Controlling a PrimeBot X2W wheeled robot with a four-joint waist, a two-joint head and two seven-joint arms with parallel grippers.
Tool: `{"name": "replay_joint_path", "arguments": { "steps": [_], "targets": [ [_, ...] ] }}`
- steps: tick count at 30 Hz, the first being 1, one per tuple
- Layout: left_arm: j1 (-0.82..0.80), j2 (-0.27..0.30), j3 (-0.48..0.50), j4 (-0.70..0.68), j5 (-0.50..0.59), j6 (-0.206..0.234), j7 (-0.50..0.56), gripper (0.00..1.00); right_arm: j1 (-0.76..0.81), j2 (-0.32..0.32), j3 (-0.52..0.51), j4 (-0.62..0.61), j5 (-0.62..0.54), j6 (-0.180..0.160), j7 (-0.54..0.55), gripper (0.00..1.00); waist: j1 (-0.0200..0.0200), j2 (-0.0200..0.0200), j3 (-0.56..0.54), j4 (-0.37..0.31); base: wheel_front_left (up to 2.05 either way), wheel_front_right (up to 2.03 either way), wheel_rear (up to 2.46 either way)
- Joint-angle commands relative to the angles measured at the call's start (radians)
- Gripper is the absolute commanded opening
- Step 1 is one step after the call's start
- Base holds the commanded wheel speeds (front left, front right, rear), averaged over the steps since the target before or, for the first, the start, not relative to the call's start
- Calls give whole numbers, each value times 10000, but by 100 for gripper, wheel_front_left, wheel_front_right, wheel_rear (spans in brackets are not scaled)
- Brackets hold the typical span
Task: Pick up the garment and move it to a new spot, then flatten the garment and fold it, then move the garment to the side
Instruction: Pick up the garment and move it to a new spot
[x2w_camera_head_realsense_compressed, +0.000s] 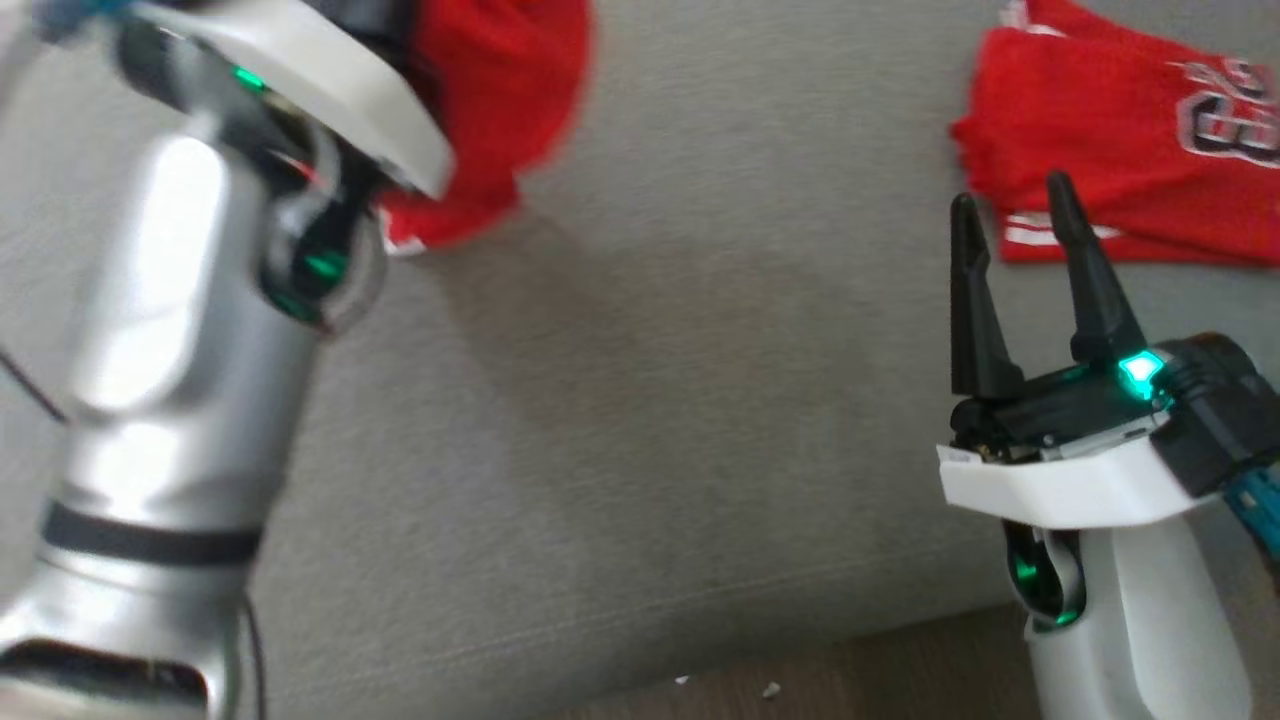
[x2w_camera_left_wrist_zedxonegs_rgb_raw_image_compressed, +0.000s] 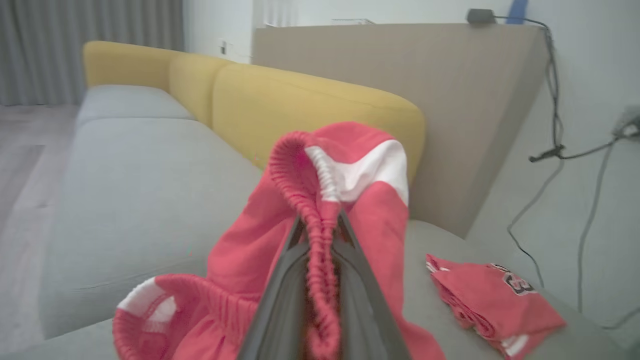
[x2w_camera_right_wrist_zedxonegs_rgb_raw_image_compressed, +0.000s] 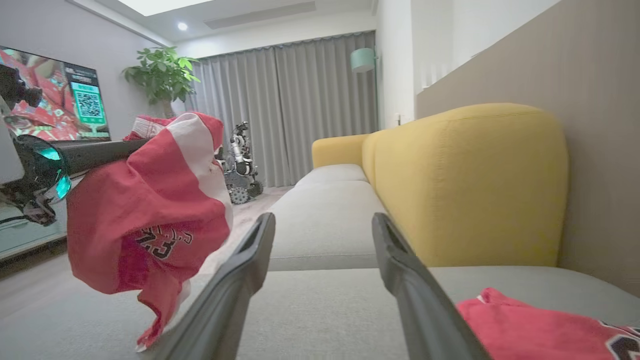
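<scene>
Presently, red shorts (x2w_camera_left_wrist_zedxonegs_rgb_raw_image_compressed: 375, 225), pinched only by the waistband in the left end effector (x2w_camera_left_wrist_zedxonegs_rgb_raw_image_compressed: 320, 220), could be shaken free by a fast swing; the right end effector (x2w_camera_head_realsense_compressed: 1012, 195) is spread.

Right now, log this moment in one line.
left fingers: shut on shorts, held aloft | right fingers: open, empty | jersey: lying on sofa

Red jersey (x2w_camera_head_realsense_compressed: 1100, 130) with black white-outlined number, red white-striped shorts (x2w_camera_head_realsense_compressed: 490, 90), grey sofa seat (x2w_camera_head_realsense_compressed: 700, 400), yellow backrest (x2w_camera_left_wrist_zedxonegs_rgb_raw_image_compressed: 300, 100).

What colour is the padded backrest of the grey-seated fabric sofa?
The sofa's padded backrest is mustard yellow, clearest in the right wrist view.
</scene>
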Motion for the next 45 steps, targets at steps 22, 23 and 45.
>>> {"name": "replay_joint_path", "arguments": {
  "steps": [22, 23, 45],
  "targets": [
    [2616, -715, -2162, 1900, 1673, 868, -1578, 100, -53, 140, 433, -552, 430, 62, -40, 100, 0, -1, 723, -839, 0, 0, 0],
    [2703, -812, -2148, 1913, 1656, 979, -1939, 100, 21, 140, 459, -469, 395, 62, -40, 100, 0, -1, 486, -629, 0, 0, 0],
    [7676, -1095, 687, -3818, 3692, 2833, -3362, 100, 1590, 141, -240, 385, -39, 62, -40, 100, 0, -1, -1897, 1758, 0, 0, 0]
  ]
}}
